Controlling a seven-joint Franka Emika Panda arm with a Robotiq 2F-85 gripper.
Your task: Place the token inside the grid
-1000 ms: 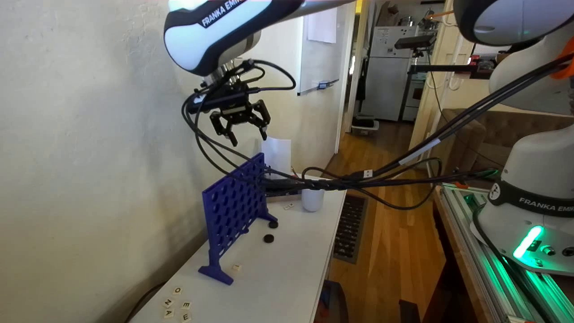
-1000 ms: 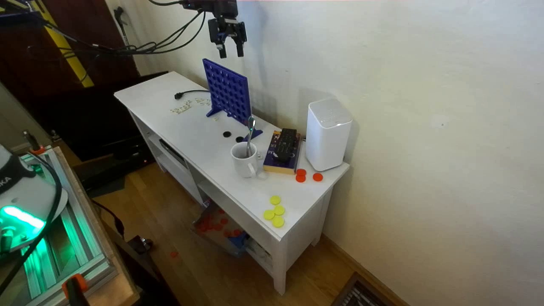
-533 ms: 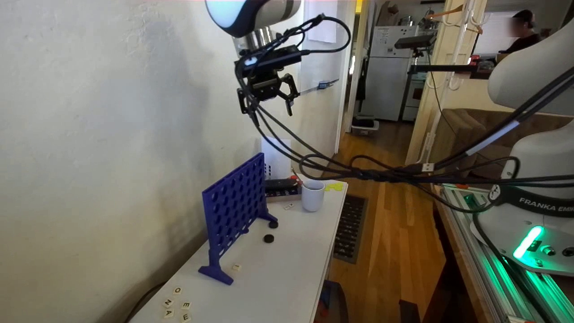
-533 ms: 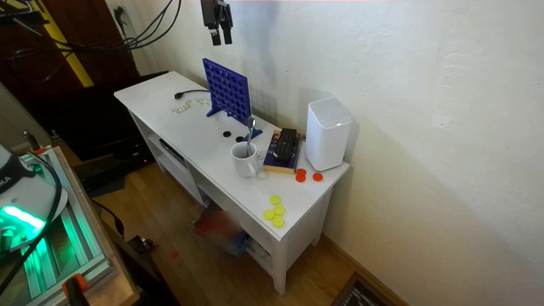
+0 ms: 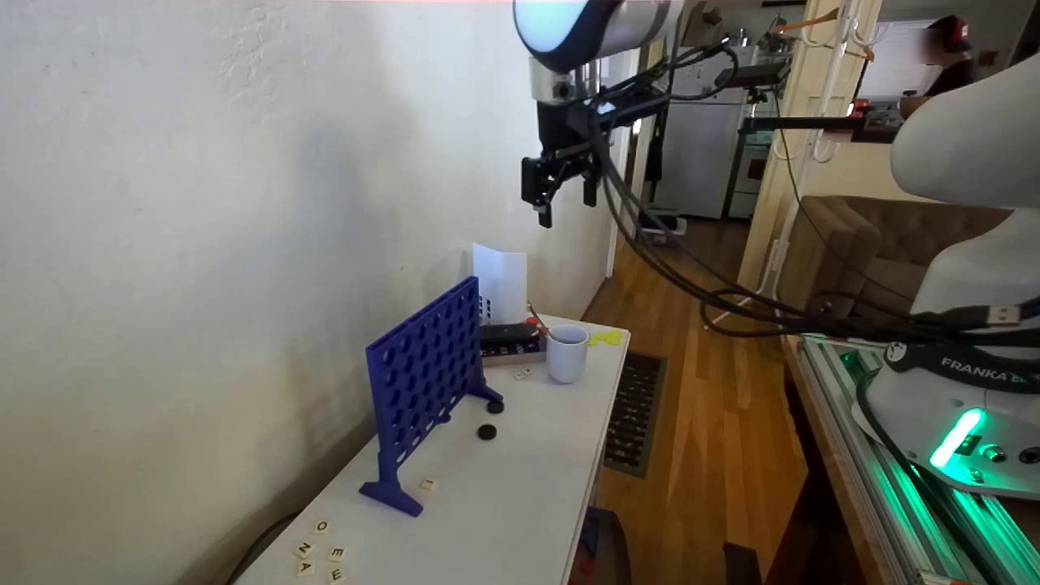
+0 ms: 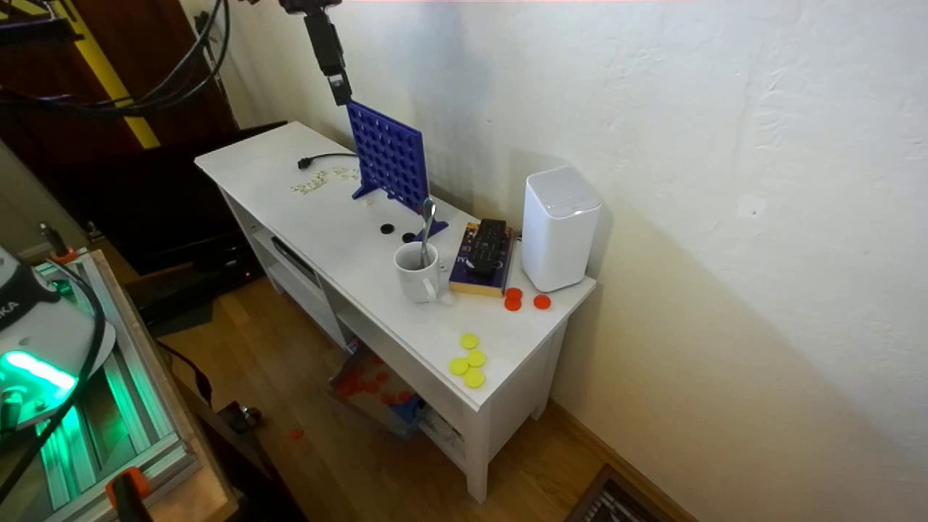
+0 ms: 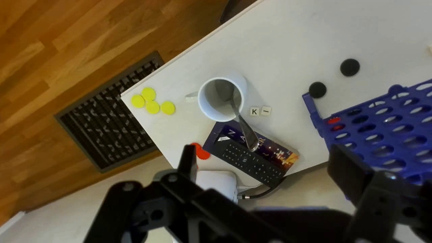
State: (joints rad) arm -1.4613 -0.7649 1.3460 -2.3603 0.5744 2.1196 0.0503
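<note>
Grid [image 7: 388,137], below and right of the spread, empty gripper [image 7: 263,162] in the wrist view, with a red token [image 7: 334,120] apparently inside its nearer end and loose yellow tokens [image 7: 152,107], plausibly next, leftward.

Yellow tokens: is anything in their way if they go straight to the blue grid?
Yes: the white cup stands roughly between the yellow tokens and the blue grid, with a spoon sticking up out of it.
</note>
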